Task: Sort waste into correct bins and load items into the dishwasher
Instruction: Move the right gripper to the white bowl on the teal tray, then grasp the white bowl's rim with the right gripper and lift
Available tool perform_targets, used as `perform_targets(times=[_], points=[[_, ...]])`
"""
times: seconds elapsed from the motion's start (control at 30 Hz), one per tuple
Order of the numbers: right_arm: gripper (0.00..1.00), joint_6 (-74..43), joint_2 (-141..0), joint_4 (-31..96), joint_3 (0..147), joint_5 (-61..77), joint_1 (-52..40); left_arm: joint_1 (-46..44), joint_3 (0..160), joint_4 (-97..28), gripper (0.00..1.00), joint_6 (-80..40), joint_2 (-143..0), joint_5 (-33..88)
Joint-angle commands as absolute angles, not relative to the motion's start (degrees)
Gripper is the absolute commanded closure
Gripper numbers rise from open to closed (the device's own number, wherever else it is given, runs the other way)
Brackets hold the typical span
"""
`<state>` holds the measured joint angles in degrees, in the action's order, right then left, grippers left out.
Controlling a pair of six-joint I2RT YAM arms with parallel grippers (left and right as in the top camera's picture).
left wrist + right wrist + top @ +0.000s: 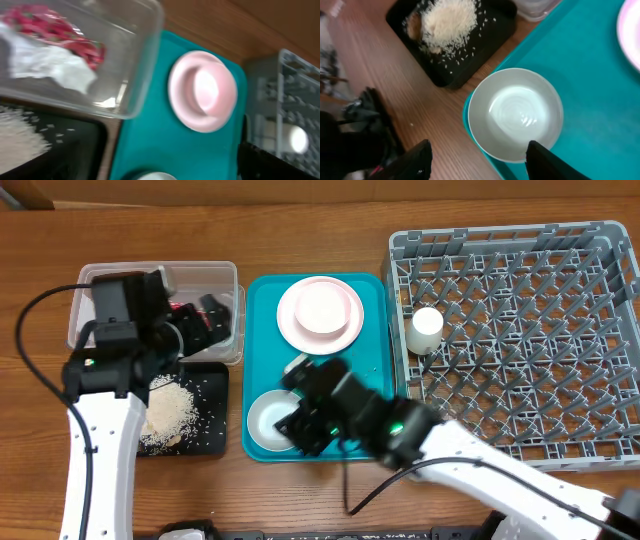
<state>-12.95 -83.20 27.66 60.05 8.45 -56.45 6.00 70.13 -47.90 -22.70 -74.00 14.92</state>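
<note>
The red wrapper [60, 30] and white napkin [52, 67] lie in the clear tub [215, 275]. Rice grains [447, 20] are heaped in the black tray [215, 395]. My left gripper [213, 320] hangs open over the tub's right end, holding nothing; one dark finger [272, 162] shows at the lower right of the left wrist view. A pink plate [320, 313] and a white bowl [515, 115] sit on the teal tray [365, 370]. My right gripper [479, 160] is part open well above the bowl's near rim, one finger [547, 160] over the rim, the other over the wood.
The grey dish rack [520, 340] fills the right side, with a small white cup [425, 330] standing in its left edge. The black tray lies just left of the teal tray, below the tub. Bare wooden table runs along the front edge.
</note>
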Motion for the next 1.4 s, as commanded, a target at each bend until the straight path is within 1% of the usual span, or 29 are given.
perform_targets(times=[0.0, 0.17, 0.37, 0.47, 0.6, 0.73, 1.37], points=[[0.36, -13.7, -87.2, 25.7, 60.3, -2.8, -60.4, 7.6, 70.6, -48.2, 0.0, -22.1, -73.1, 10.1], [0.36, -13.7, -92.9, 19.6, 60.3, -2.9, -63.5, 7.6, 70.6, -48.2, 0.0, -22.1, -73.4, 10.1], [0.36, -13.1, -98.7, 12.8, 60.3, -2.9, -63.6, 7.5, 70.6, -48.2, 0.0, -22.1, -73.5, 10.1], [0.41, -13.1, -100.4, 12.1, 60.3, -2.3, -63.6, 7.5, 70.6, -48.2, 0.0, -22.1, -73.5, 10.1], [0.52, -13.1, -101.0, 12.4, 60.3, 1.4, -63.8, 7.5, 70.6, -48.2, 0.0, -22.1, -73.5, 10.1], [0.6, -13.1, -101.4, 12.0, 60.3, 2.9, -63.7, 7.5, 70.6, -48.2, 0.0, -22.1, -73.5, 10.1], [0.61, -13.1, -104.9, 10.3, 60.3, 2.9, -63.7, 7.5, 70.6, -48.2, 0.0, -22.1, -73.5, 10.1]])
